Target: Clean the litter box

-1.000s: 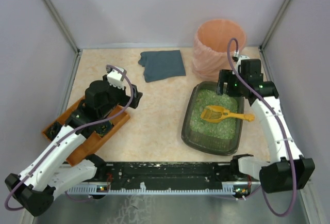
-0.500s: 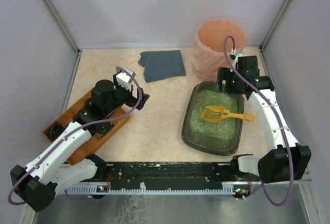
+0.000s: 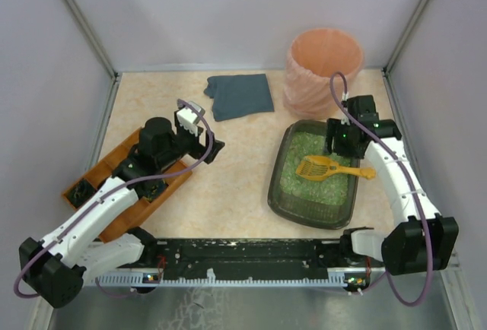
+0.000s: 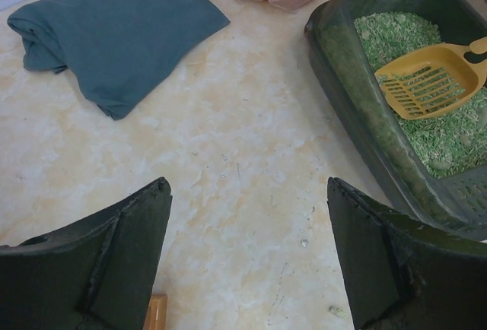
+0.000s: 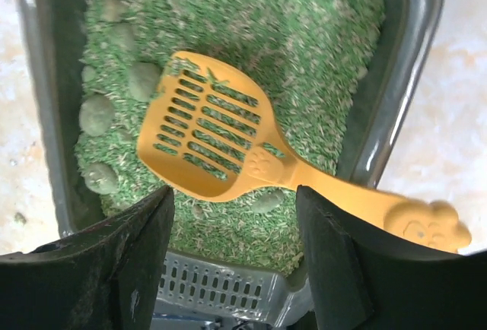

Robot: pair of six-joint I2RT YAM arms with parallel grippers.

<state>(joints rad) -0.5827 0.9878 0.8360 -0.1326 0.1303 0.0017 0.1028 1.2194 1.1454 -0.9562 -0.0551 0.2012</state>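
Observation:
The dark grey-green litter box (image 3: 275,185) sits right of centre, filled with green litter. A yellow slotted scoop (image 3: 318,166) lies in it, its handle resting on the right rim. Several greenish clumps (image 5: 96,113) lie in the litter left of the scoop head (image 5: 209,136). My right gripper (image 3: 340,141) hovers open over the box's far end, above the scoop, empty. My left gripper (image 3: 209,147) is open and empty above bare tabletop left of the box; the box (image 4: 358,117) and scoop (image 4: 430,85) show in its wrist view.
A tall peach round bin (image 3: 324,68) stands behind the box. A folded dark teal cloth (image 3: 240,96) lies at the back centre. An orange-brown wooden tray (image 3: 122,216) sits at the left under my left arm. Grey walls enclose the table.
My left gripper has moved right, toward the centre. My right gripper has come down and nearer, over the scoop in the box.

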